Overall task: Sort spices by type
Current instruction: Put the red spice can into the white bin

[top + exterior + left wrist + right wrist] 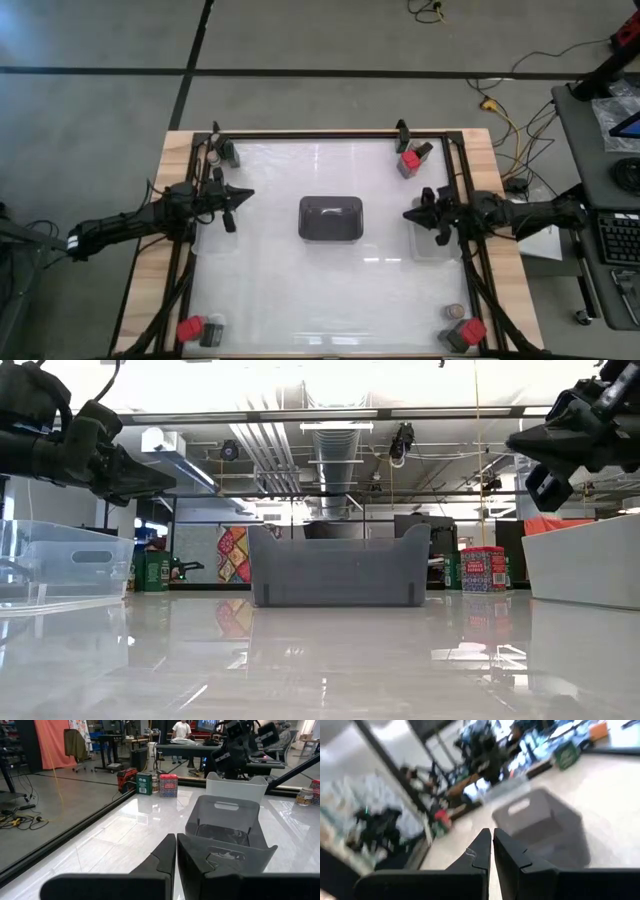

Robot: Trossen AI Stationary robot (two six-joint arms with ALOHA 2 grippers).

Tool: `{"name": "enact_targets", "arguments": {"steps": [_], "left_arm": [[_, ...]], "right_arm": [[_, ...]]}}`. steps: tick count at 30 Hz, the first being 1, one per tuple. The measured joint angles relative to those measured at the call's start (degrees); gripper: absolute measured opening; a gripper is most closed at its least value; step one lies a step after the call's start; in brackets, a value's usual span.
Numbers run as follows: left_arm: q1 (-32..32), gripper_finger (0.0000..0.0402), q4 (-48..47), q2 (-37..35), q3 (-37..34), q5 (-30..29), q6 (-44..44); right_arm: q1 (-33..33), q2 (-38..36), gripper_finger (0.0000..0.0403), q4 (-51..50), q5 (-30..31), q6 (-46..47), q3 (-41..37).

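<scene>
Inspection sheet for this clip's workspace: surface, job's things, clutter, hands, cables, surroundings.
Surface: glossy white table top inside a black frame.
Job's things: spices grouped at four corners; far left, far right, near left, near right. None sorted yet.
Clutter: dark grey bin at centre; a clear tray under the left arm, a whitish tray under the right arm.
Hands: left hand shut, empty, above the table left of the bin; right hand shut, empty, to the right of it.
Cables: loose cables on the floor beyond the table's far right.
Surroundings: desk with keyboard to the right.
</scene>
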Motion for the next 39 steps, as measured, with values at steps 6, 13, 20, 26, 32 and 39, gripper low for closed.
{"name": "enact_targets", "arguments": {"steps": [6,13,20,26,32,39], "left_arm": [[0.0,0.0,0.02,0.0,-0.02,0.0,0.0],[0.0,0.0,0.0,0.01,-0.02,0.0,0.0],[0.02,0.0,0.0,0.0,-0.02,0.0,0.0],[0.02,0.0,0.01,0.01,-0.02,0.0,0.0],[0.02,0.0,0.0,0.0,-0.02,0.0,0.0],[0.02,0.0,0.0,0.02,0.0,0.0,0.0]], "right_arm": [[0.0,-0.01,0.0013,3.84,5.4,1.5,0.0],[-0.11,4.7,0.0013,3.81,14.53,-0.32,3.19],[-0.47,17.31,0.0041,-12.89,32.84,-1.74,14.03],[-5.23,29.69,0.0149,-32.83,39.84,10.43,24.58],[-12.89,41.32,0.0258,-41.59,36.36,14.79,31.3],[-25.57,52.45,0.0353,-50.22,26.96,11.85,39.99]]}}
